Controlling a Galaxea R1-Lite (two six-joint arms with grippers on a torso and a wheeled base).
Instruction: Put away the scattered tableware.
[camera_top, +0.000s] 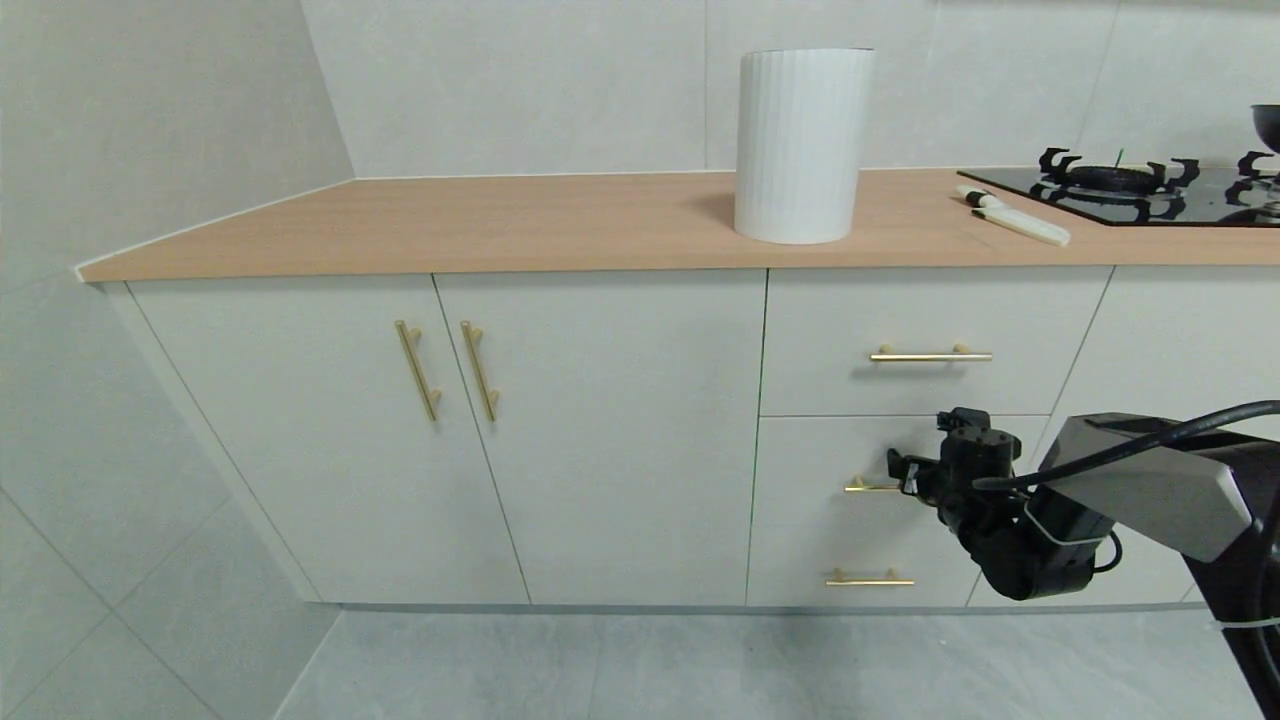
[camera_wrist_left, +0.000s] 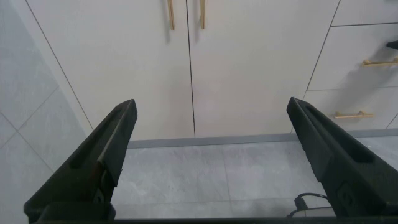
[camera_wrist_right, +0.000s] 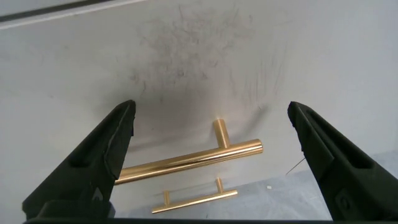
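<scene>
Presently we record the long light-wood counter (camera_top: 500, 225), carrying a tall white ribbed cylinder container (camera_top: 803, 145) and a black glass hob (camera_top: 1130, 195). The right gripper (camera_top: 905, 472) stands at the middle drawer (camera_top: 800, 500), fingers released to either side of its brass bar handle (camera_wrist_right: 193, 158), not closed on it. The left gripper (camera_wrist_left: 211, 109) hangs released, facing the cupboard doors (camera_wrist_left: 249, 68). The task's piece, a slim cream knife-like utensil (camera_top: 1018, 220), lies flat on the counter beside the hob. We judge it light, stiff, smooth and apt to slip; pinch across the thicker handle end.

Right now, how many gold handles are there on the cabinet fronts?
5. Two upright door handles; three drawer handles: top, middle partly behind the right gripper, bottom. More may hide farther right.
</scene>
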